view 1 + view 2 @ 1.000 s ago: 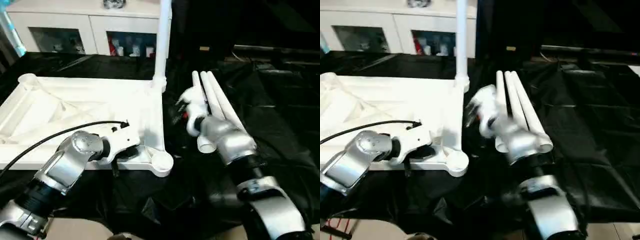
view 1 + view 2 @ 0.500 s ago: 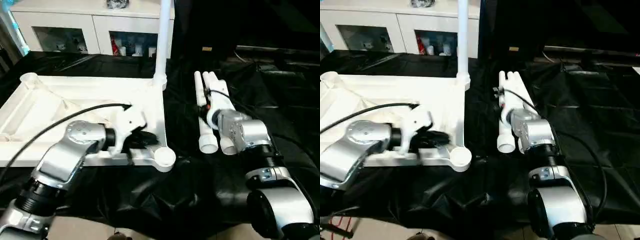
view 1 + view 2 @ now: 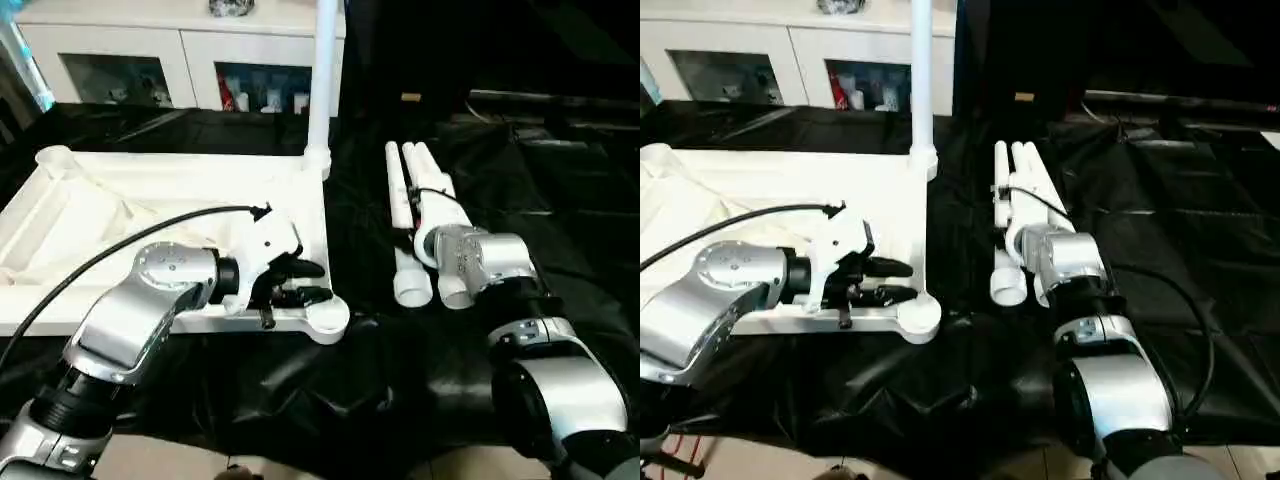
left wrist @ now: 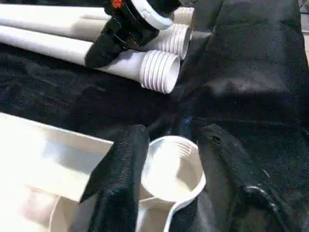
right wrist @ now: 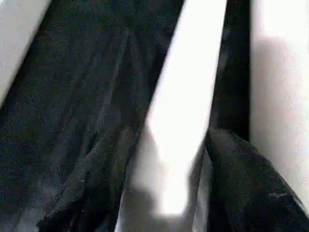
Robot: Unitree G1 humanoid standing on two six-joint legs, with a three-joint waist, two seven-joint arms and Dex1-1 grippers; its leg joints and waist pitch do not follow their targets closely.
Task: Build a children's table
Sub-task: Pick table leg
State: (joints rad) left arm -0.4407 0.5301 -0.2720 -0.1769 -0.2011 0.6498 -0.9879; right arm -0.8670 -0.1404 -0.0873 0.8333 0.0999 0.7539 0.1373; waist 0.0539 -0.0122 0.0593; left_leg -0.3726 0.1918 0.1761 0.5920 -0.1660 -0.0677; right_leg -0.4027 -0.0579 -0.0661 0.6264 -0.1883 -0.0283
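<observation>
The white tabletop [image 3: 150, 210] is lying underside-up across the left half of the frame on the black-covered bench [image 3: 560, 200], with one leg [image 3: 322, 80] standing upright in its far corner socket at upper centre. The left gripper [image 3: 305, 282] is sitting at lower centre with its fingers [image 4: 120, 179] partly open beside the near corner socket [image 4: 171, 166]. Right of centre, three loose legs [image 3: 420, 215] are lying side by side on the bench. The right gripper [image 5: 164, 193] is resting on them, its fingers [image 5: 246, 183] straddling one tube; whether they are pressing it I cannot tell.
</observation>
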